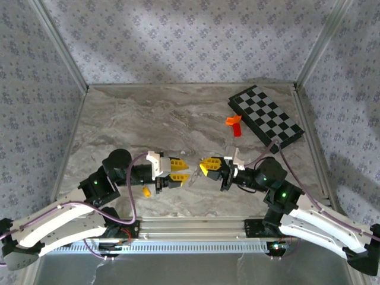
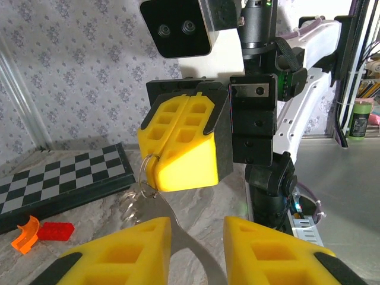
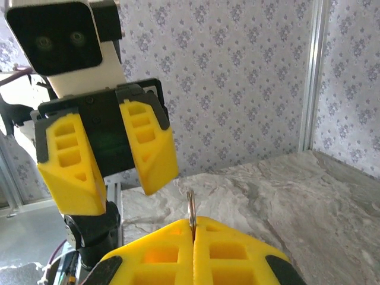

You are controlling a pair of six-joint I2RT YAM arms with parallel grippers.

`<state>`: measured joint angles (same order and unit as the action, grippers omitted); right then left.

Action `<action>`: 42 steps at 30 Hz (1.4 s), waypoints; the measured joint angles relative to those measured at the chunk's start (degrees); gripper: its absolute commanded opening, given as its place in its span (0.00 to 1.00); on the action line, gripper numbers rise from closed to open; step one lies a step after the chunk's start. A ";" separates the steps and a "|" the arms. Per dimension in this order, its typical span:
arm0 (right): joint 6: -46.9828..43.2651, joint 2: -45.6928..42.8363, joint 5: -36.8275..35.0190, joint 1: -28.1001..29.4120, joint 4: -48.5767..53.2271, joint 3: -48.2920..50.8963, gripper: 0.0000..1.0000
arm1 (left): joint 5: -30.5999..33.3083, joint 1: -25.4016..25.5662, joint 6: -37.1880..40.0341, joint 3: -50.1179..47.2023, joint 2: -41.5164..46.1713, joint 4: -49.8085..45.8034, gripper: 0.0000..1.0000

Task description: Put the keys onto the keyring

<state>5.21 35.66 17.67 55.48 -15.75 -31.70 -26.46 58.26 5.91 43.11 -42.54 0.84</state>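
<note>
My right gripper [image 1: 203, 166] [image 3: 192, 222] is shut on the keyring [image 3: 190, 205], a thin silvery loop standing up out of its closed yellow pads. In the left wrist view the right gripper [image 2: 152, 170] holds that keyring [image 2: 142, 172] just ahead, with a silvery chain [image 2: 127, 205] and a metal strip hanging from it. My left gripper [image 1: 185, 171] [image 2: 198, 228] [image 3: 122, 196] faces it, open; the strip runs down between its pads, not pinched. One small yellow-headed key [image 1: 146, 191] lies on the table below the left wrist.
A black-and-white chessboard [image 1: 266, 116] [image 2: 59, 178] lies at the back right. An orange block [image 1: 233, 120] [image 2: 25, 233] and a red block [image 1: 237, 129] [image 2: 54, 230] sit beside it. Patterned walls with metal posts close in the marble table [image 1: 148, 119].
</note>
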 measured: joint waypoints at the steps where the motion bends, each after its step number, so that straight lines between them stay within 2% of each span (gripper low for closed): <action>1: 0.20 0.02 0.24 -0.02 -0.42 0.07 0.00 | -0.13 0.00 -0.04 -0.02 -0.37 0.33 0.28; 15: 1.03 1.95 5.77 0.04 -4.72 0.07 0.00 | -1.55 0.00 -1.38 -0.33 -2.99 5.07 0.27; 42: 1.05 1.14 7.23 0.04 -7.23 0.72 0.00 | -2.97 0.04 -2.60 -0.33 -3.63 8.22 0.27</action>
<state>6.26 36.80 24.91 55.53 -22.98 -30.98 -29.43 58.30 3.31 42.78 -46.17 9.06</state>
